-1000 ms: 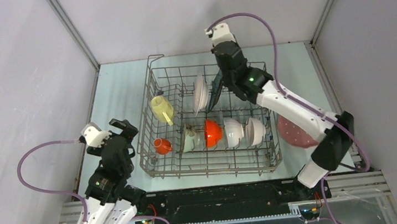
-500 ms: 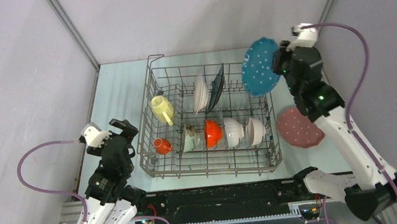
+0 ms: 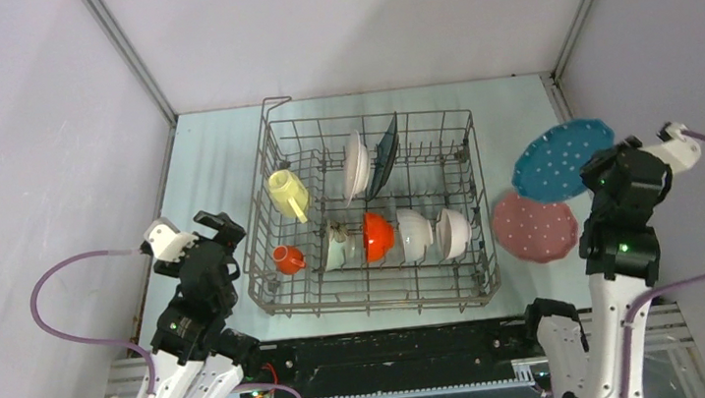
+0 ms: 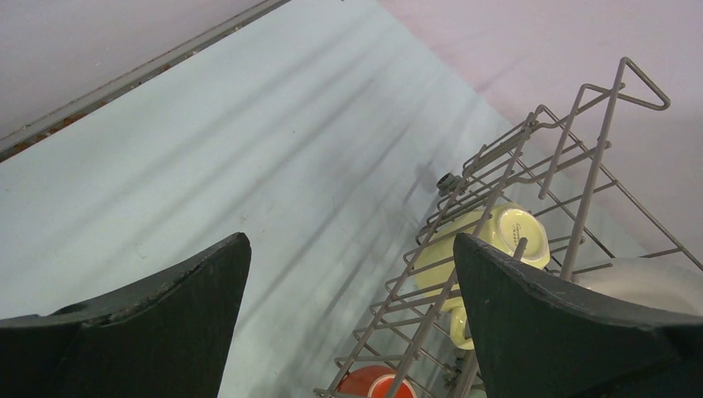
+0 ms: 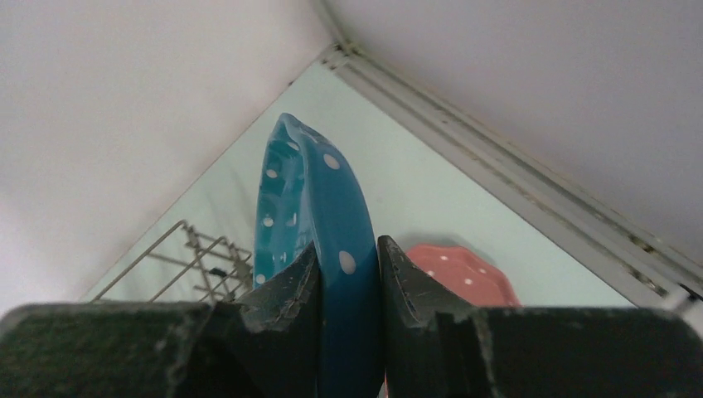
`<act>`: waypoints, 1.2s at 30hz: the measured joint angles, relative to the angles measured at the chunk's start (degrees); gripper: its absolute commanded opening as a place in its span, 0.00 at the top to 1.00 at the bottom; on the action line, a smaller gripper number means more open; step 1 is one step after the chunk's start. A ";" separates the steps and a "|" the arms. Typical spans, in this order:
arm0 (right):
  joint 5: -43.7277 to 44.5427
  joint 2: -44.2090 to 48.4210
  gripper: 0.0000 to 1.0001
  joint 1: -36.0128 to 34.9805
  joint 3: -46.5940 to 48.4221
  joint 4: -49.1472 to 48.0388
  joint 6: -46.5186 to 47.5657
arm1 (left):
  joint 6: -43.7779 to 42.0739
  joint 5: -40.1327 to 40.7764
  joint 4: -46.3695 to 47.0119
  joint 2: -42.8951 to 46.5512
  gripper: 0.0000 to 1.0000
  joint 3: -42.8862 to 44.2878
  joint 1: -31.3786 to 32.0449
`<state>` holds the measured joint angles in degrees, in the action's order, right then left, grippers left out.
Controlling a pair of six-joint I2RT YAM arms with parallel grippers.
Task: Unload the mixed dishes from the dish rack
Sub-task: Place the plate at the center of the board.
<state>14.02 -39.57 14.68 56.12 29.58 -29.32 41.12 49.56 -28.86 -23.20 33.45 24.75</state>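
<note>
Clamped on the blue plate (image 3: 557, 160), the right pincer (image 3: 595, 172) is carrying it off the dish rack (image 3: 277, 266) to frame right, near the pink plate (image 3: 532, 226); stacking looks next.

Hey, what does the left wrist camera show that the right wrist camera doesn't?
Only the left wrist view shows the left pincer, open and empty over the table, plus the pale yellow cup and the orange mug in the dish rack. Only the right wrist view shows the right pincer shut on the blue dotted plate, with the pink plate flat on the table behind it. Both show part of the dish rack and the table.
</note>
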 measured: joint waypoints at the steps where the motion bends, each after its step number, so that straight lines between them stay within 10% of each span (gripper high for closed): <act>1: -0.31 1.25 1.00 2.34 -0.59 0.90 -0.52 | 0.00 0.02 0.00 0.02 0.00 0.00 0.00; 12: -7.67 6.64 1.00 18.03 -19.12 2.08 -7.61 | 0.00 0.00 0.00 0.87 0.00 0.00 0.00; 29: -13.97 5.55 0.92 22.23 -33.68 -6.64 -10.91 | 0.00 0.02 -0.04 1.53 0.00 0.00 0.00; 36: -17.44 3.41 0.60 22.32 -36.44 -12.70 -12.72 | 0.00 0.04 -0.26 1.97 0.00 0.00 0.00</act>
<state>-3.42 -36.16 36.99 19.68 16.88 -42.04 41.12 49.60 -29.12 -21.23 33.45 24.75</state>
